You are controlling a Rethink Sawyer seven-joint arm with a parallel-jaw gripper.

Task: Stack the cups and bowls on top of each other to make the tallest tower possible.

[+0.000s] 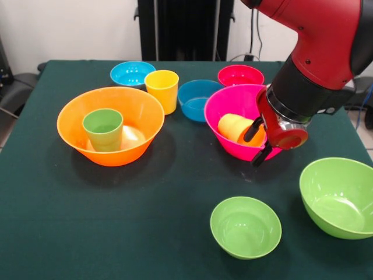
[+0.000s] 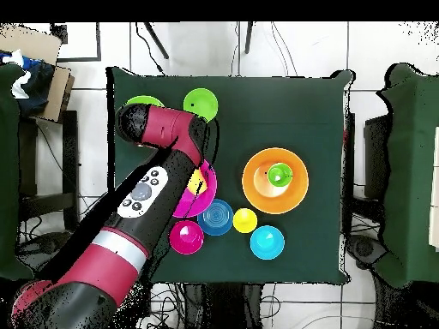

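The large orange bowl [image 1: 111, 125] holds the green cup [image 1: 103, 129] upright. The large hot pink bowl [image 1: 233, 111] holds the orange-yellow cup [image 1: 234, 126] lying on its side. My gripper [image 1: 257, 143] is at that bowl's near right rim, beside the cup's mouth, with its fingers [image 1: 253, 129] apart and nothing clearly held. The yellow cup [image 1: 162, 90] stands between the light blue bowl [image 1: 133, 73] and the darker blue bowl [image 1: 200, 99]. The red-pink bowl [image 1: 240, 76] is behind the pink one. The small lime green bowl [image 1: 245, 226] and the large lime green bowl [image 1: 338, 198] sit near the front.
In the overhead view my arm [image 2: 146, 193] covers part of the hot pink bowl [image 2: 204, 195] and of the large lime green bowl [image 2: 141, 104]. The green table [image 1: 175, 186] has dark chairs around it.
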